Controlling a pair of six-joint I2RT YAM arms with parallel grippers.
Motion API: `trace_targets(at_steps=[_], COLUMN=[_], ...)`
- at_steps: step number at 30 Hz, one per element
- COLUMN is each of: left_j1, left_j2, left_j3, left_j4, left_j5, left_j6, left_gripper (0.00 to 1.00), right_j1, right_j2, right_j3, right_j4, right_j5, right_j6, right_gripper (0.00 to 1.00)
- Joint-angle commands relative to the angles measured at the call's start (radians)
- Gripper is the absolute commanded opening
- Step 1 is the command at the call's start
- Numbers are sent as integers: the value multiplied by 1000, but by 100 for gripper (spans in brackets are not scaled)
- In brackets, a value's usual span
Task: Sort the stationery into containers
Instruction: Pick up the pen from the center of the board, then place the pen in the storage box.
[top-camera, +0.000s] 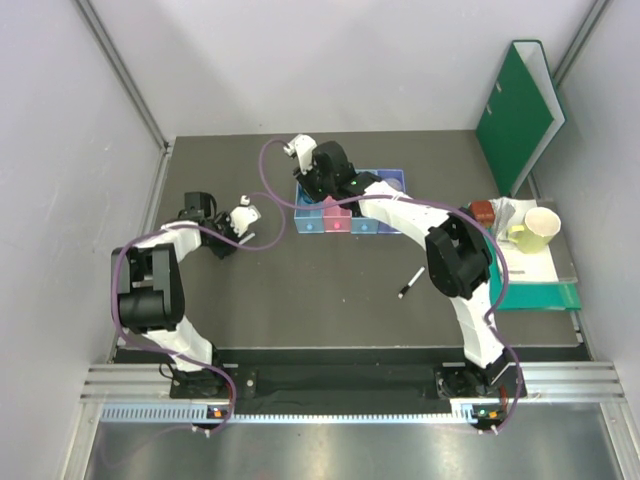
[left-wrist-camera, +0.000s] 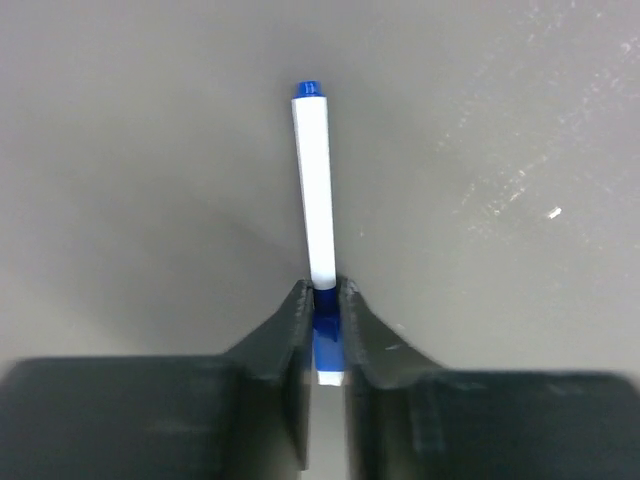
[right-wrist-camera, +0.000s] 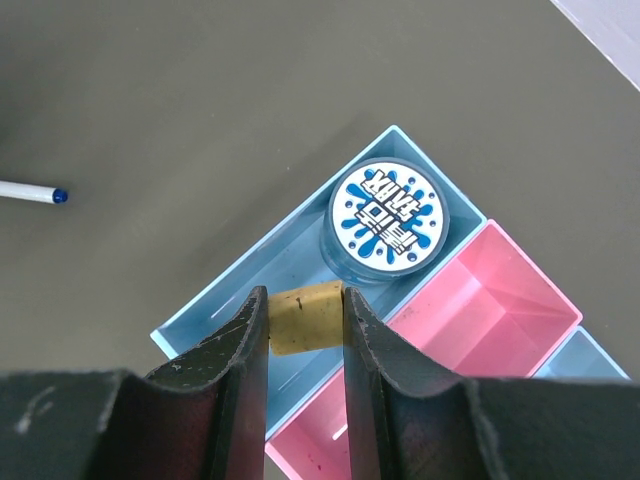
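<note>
My left hand (left-wrist-camera: 325, 300) pinches one end of the white pen (left-wrist-camera: 318, 190), and my right hand (right-wrist-camera: 305, 308) clamps the tan eraser (right-wrist-camera: 305, 320) over the light blue tray (right-wrist-camera: 285, 260) holding the tin (right-wrist-camera: 388, 217).

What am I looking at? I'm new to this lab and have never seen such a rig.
The machine is two robot arms bolted at a table's near edge. The top picture looks down from above. The other two come from a camera on each wrist. The left gripper is shut on a white pen with a blue cap. The right gripper pinches a small tan eraser above a light blue tray that holds a round blue tin. Loose on the table lies a second pen.
</note>
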Motion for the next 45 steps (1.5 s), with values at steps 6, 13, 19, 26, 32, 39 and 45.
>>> trace_targets(at_steps=[6,13,19,26,32,39,45], left_j1=[7,6,3,-20,-78,-286,-482], left_j2=[59,4,-76,-225,-298,-202,54], left_j3=[55,170,237,257,299,432,661], left_j4=[-116,-163,-197,-177,-85,57,103], left_j5=[56,137,183,214,168,-21,-126], left_j6=[-70,-189,-284,-376,-555,-756,-856], left_gripper=[2,3,1,1,0,1,1], right_j1=[19,25,29,29,10,-146,-272], right_j2=[52,59,-6,-179,-358,-561,-639], right_j3=[-30,-37,-53,-157,-356,-543,-686], right_j4=[53,53,35,30,10,-198,-266], right_j5=[1,0,29,142,314,186,11], right_j6=[9,6,-12,-23,-20,153,342], right_gripper=[20,22,60,95,98,86,80])
